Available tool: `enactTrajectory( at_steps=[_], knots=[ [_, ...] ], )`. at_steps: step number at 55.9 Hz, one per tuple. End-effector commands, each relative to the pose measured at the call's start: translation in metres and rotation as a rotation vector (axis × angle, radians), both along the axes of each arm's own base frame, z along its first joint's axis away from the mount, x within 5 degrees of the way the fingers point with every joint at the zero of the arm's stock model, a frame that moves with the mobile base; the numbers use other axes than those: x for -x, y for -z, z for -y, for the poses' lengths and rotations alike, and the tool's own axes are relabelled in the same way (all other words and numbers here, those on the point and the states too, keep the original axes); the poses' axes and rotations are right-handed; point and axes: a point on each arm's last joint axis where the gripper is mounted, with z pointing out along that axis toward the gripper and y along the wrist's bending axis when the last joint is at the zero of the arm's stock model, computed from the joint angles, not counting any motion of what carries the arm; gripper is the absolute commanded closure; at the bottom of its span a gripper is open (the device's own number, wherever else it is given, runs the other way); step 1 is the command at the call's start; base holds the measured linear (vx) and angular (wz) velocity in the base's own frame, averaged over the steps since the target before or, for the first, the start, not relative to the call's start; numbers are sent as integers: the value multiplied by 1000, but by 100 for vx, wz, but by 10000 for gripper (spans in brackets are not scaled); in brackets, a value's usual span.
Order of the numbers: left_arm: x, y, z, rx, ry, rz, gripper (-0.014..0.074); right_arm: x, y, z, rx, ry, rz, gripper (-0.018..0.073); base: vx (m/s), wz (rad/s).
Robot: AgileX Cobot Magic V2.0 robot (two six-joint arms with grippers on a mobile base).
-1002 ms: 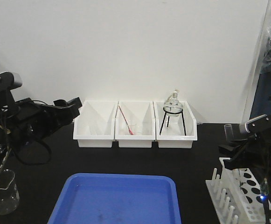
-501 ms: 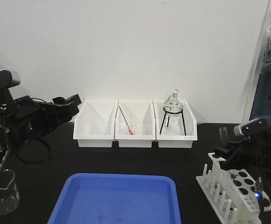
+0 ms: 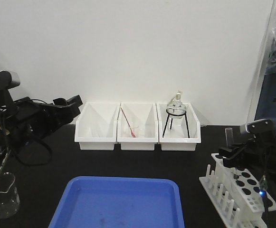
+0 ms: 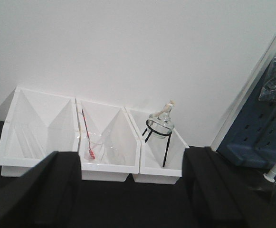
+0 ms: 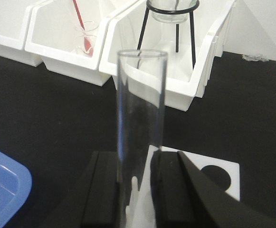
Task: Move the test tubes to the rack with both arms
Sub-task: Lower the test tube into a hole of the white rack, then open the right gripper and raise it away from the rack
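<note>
Across the black desk (image 3: 128, 159), the blue tray (image 3: 121, 202) takes up the near middle, and three white bins (image 3: 138, 141) stand in a row at the far edge against the wall. At the left, my left arm (image 3: 31, 123) points toward those bins. My left claw (image 4: 128, 190) is spread wide, with nothing between its fingers. At the right, my right arm (image 3: 252, 142) hangs over the far end of the white rack (image 3: 237, 190), which sits at the near right of the desk. A clear beaker (image 3: 2, 194) stands at the near left corner. My right claw (image 5: 138, 185) is clamped on one test tube (image 5: 140, 109), holding it upright with its open mouth on top, just above the rack's top plate. I cannot tell whether its lower end has entered a hole.
</note>
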Motion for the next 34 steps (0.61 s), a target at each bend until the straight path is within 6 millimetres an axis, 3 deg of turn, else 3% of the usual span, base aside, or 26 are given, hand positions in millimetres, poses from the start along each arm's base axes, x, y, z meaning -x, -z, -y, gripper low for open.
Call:
enactTrajectory(
  at_steps=[1,23,34],
  knots=[
    [7,-30,-4,56,-18,140,40,0,-40,-1,-58,12,118,571,0,0],
    [7,-32,-5,62,-22,157,40,2,-42,-4,-72,-26,131,549,0,0],
    [7,-32,-5,62,-22,157,40,2,-42,-4,-71,-24,131,411,0,0]
  ],
)
